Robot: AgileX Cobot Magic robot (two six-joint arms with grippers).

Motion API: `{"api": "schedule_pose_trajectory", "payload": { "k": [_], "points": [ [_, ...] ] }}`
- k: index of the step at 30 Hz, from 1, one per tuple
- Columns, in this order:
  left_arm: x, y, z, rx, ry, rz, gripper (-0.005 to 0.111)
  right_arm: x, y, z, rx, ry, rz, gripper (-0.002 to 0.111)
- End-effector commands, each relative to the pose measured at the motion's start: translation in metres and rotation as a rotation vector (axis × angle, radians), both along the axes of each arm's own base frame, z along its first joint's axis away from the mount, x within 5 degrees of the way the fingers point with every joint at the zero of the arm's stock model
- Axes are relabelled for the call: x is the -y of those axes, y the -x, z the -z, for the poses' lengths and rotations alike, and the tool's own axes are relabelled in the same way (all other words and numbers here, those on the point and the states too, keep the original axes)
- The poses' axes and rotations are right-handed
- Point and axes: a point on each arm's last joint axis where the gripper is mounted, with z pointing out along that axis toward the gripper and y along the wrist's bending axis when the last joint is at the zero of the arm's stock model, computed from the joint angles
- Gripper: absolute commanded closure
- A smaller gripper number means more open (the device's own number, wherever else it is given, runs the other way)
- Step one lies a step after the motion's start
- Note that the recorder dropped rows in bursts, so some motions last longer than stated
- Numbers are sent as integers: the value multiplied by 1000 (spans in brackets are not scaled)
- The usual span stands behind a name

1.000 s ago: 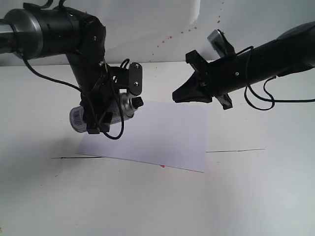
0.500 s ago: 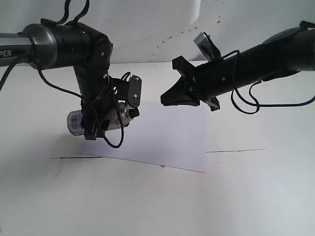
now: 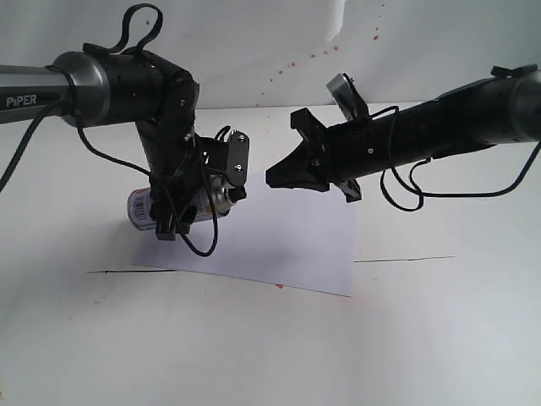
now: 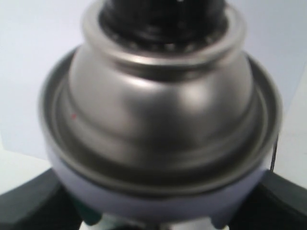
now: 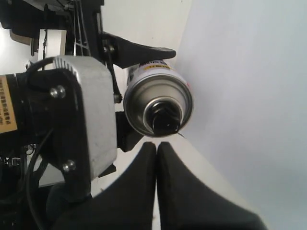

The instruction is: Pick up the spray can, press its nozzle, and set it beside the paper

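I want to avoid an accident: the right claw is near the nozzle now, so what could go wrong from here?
The shut right claw has a narrow tip and the nozzle is small, so it may slip off onto the dome. The left claw holds the spray can sideways by its body; a push along it could slide it out, onto the paper.

Clamping the left claw point(image 3: 173, 216) around the spray can point(image 3: 139, 206), wrist bent down; reaching in level with the right claw point(image 3: 277, 175), fingers point(image 5: 136, 187) pressed together.
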Motion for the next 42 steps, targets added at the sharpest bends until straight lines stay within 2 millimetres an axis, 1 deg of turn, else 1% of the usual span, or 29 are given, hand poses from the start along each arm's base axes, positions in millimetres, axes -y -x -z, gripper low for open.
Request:
{"api": "schedule_pose_trajectory", "payload": {
  "k": [1, 3, 5, 7, 16, 22, 38, 42],
  "points": [
    [4, -4, -5, 45, 24, 8, 107, -3, -2, 8, -6, -10, 0, 108],
    [5, -5, -5, 53, 33, 8, 107, -3, -3, 16, -25, -11, 2, 108],
    [5, -5, -5, 55, 34, 9, 107, -3, -4, 18, -16, -10, 3, 108],
    [6, -6, -5, 65, 40, 10, 107, -3, -5, 17, 14, -11, 2, 108],
    [6, -6, -5, 69, 43, 11, 107, -4, -6, 16, 18, -19, 16, 108],
    [6, -5, -5, 60, 38, 3, 107, -20, -4, 17, 36, -7, 1, 108],
    [5, -4, -5, 44, 36, -3, 107, -19, -8, 16, 64, -7, 36, 108],
    [8, -2, -5, 44, 35, 4, 107, -22, -7, 17, 67, 3, 37, 108]
  ]
}}
